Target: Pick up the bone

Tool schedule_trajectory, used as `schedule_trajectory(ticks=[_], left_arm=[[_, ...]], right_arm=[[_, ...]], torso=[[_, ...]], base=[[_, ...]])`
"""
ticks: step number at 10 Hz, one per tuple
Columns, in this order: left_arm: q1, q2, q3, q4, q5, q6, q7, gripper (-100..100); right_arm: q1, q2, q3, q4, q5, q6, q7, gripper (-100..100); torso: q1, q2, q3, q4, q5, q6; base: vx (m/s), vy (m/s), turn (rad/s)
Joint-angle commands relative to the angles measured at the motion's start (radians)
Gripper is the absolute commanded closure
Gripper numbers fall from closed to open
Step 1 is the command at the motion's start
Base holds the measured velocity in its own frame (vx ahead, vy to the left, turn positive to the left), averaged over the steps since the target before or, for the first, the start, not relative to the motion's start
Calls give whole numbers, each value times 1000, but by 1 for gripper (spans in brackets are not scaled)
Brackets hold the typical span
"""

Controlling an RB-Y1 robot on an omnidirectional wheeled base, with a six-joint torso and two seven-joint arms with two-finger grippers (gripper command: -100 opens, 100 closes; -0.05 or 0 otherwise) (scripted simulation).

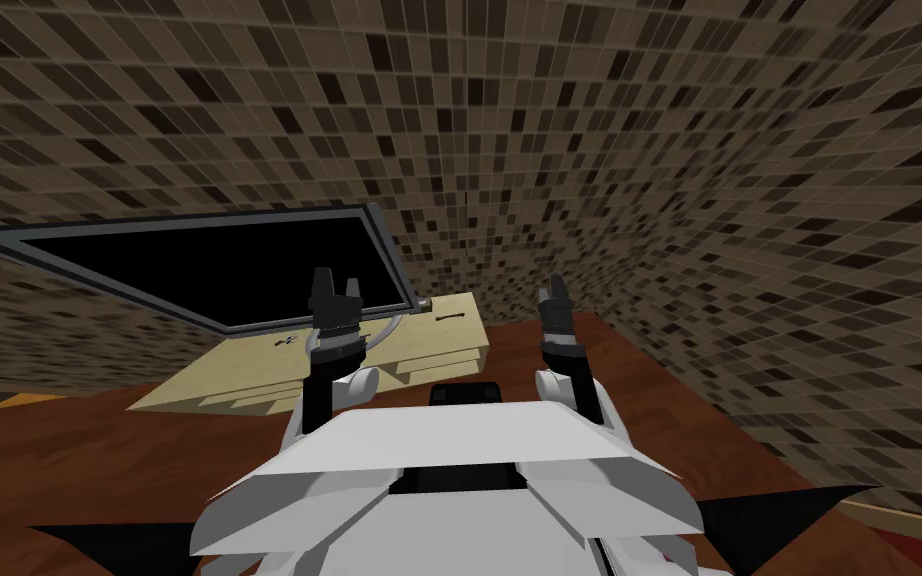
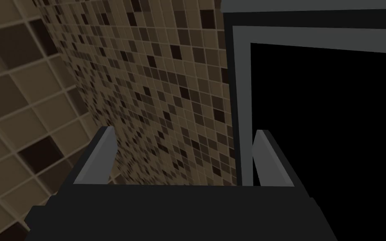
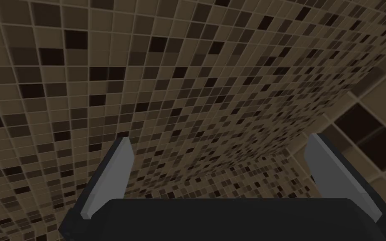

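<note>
Bone (image 1: 447, 317) on pale top (image 1: 249, 375) beyond left hand (image 1: 336, 281) and right hand (image 1: 554, 287), both wide apart and empty.

Tan, brown and near-black mosaic squares across the wall (image 1: 699, 150) beyond the left gripper (image 1: 334, 287) (light grey fingers (image 2: 100, 159), dark box). Grey frame (image 2: 241, 104) round a black area (image 1: 199, 265) ahead of it. Pale straw-coloured slab (image 1: 449, 345) below the hand, on a red-brown wood-grain surface (image 1: 99, 450).
</note>
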Motion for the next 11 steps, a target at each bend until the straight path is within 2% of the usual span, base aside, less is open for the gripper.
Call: schedule_trajectory(ticks=[1,3,6,7,9,10,11], left_arm=[[0,0,0,0,0,0,0,0],[0,0,0,0,0,0,0,0],[0,0,0,0,0,0,0,0],[0,0,0,0,0,0,0,0],[0,0,0,0,0,0,0,0],[0,0,0,0,0,0,0,0],[0,0,0,0,0,0,0,0]], right_arm=[[-6,-35,0,14,7,0,2,-100],[-21,-91,0,45,23,-1,9,-100],[-57,-182,-3,114,59,-1,25,-100],[-57,-191,-3,114,59,-1,25,-100],[-87,-259,-8,172,89,-1,39,-100],[-87,-268,-8,172,89,-1,39,-100],[-104,-308,-11,204,105,0,48,-100]], torso=[[0,0,0,0,0,0],[0,1,0,0,0,0],[0,2,1,0,0,-1],[1,3,2,1,0,-1],[0,2,1,1,0,-1],[0,3,2,1,0,0],[-1,3,2,1,0,0]], base=[[-8,4,118],[-22,5,167],[-42,9,313],[-36,7,129],[-52,9,300],[-48,1,145],[-43,17,269]])
